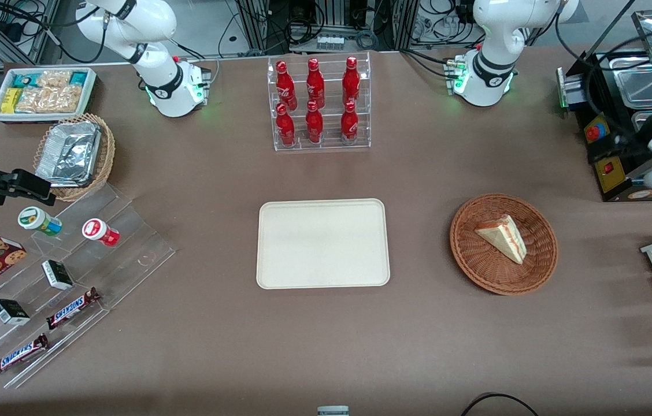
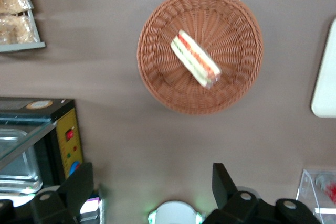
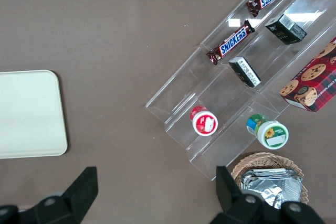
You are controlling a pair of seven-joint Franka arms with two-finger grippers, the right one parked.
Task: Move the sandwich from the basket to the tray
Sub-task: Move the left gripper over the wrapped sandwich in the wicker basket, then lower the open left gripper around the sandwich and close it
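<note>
Wicker basket (image 2: 200, 51) holds the sandwich (image 2: 195, 59); claw (image 2: 152, 187) hovers high above, fingers spread.

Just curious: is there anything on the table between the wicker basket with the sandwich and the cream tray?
No, only bare brown tablecloth lies between the basket and tray, as the front view shows.

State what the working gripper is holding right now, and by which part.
Nothing is held. The gripper hangs open and empty above the table, apart from the sandwich, which lies untouched in the basket.
</note>
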